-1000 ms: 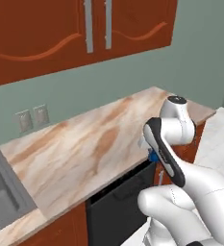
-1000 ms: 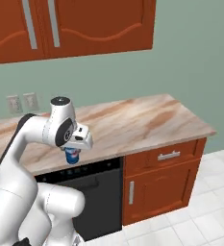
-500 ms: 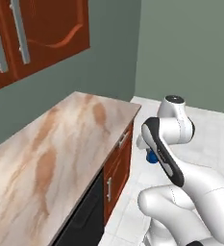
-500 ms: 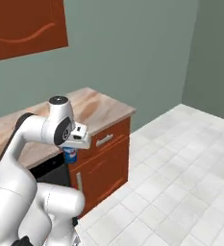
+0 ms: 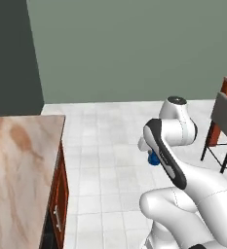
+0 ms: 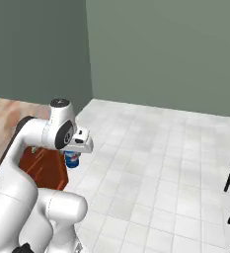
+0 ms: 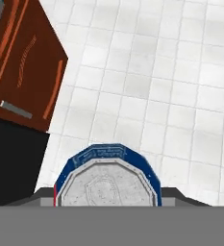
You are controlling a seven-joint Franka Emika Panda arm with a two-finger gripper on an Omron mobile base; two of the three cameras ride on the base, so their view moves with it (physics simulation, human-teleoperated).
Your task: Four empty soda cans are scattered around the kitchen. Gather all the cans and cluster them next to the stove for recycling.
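Gripper is clamped on a blue soda can, carried upright over the white tile floor just off the end of the counter, so I'd say keep that can tucked in and level while the base drives, since no stove's around.

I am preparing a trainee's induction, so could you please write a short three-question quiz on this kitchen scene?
1. True or false: the pincer is shut on a blue cylindrical soda can with a silver top.
2. Multiple choice: below the carried can lies (a) a sink, (b) white tiled floor, (c) a black stove.
3. Fill in: in the left base view, the beige marbled countertop sits on the ___ side.

Key: 1 true; 2 b; 3 left.
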